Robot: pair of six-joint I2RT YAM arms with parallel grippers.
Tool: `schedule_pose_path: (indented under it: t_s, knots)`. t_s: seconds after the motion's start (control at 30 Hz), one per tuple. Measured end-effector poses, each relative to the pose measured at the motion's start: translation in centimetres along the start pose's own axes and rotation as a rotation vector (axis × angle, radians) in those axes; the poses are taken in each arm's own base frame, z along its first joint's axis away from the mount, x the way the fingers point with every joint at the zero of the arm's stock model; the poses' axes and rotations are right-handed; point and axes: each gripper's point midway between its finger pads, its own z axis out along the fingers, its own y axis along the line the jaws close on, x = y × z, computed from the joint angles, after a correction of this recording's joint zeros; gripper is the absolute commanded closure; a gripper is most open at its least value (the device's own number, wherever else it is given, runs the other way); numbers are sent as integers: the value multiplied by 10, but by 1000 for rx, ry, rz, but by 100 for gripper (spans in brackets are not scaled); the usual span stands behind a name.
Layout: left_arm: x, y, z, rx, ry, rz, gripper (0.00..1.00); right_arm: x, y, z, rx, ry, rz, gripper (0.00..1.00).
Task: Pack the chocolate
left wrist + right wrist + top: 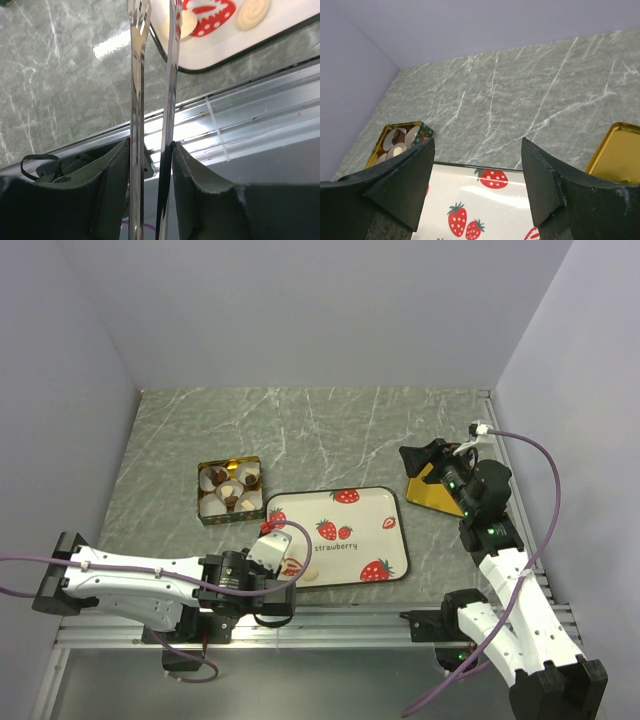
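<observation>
Left gripper (150,146): dark padded fingers pinch a pair of thin, shiny metal tongs (136,75). Their fork-cut tips sit at a rounded corner of the glossy white, strawberry-printed tray (220,46).

Chocolate (252,12): cream-white round disc with a spiral relief. It lies flat on the tray, swirl up, with no long axis discernible.

Right gripper (476,145): jaws spread wide over the grey marbled table (520,85), near the gold lid (620,150).

Bright, even, w/ glare on table (107,47)
</observation>
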Motion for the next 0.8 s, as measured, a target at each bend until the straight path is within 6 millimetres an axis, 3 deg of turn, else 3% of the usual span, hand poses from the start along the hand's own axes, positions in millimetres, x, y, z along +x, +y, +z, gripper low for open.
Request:
schedule_pose_path:
  t_s: [0.8]
  knots:
    - [27,-12,-1,12,89,94,62,1,0,0,0,3,0,24]
